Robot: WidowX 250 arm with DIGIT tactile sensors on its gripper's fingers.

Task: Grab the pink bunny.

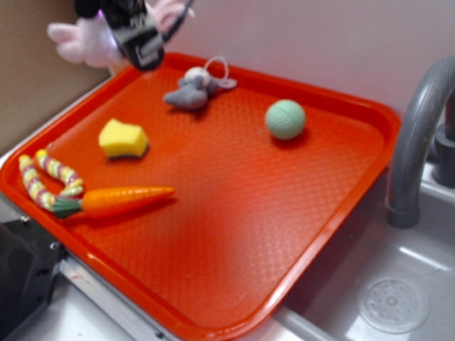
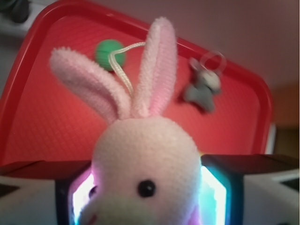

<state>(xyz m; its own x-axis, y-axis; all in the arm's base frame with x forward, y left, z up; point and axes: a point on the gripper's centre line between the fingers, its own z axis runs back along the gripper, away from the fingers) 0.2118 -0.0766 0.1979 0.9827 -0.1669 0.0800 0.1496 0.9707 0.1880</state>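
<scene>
1. Pale wall and a grey sink with its faucet (image 1: pixel 416 142) frame the scene; a worktop edge carries the red tray (image 1: pixel 234 234), which sits partly over the basin.
2. Red tray — holds five loose items: a toy carrot (image 1: pixel 117 200) with a beaded ring (image 1: pixel 44 183) at the near left, a yellow sponge (image 1: pixel 123 138), a green ball (image 1: pixel 286 118) and a grey plush animal (image 1: pixel 192 90) with a white loop near the far rim.
3. End effector (image 1: pixel 138 35) — raised above the tray's far-left corner, closed on the pink bunny (image 2: pixel 147 173); in the wrist view the two fingers press against either side of its head.
4. Pink bunny: clear of the tray, held aloft, ears (image 2: pixel 157 65) and thin loop standing free above the head.
5. Likely risks, judged from this pose: the grip bears on soft, compressible plush, so the toy may slide out under a quick move or a slight loosening; how deep the fingers sit cannot be told. A drop here could land outside the tray's corner, since the toy hangs near its rim.
</scene>
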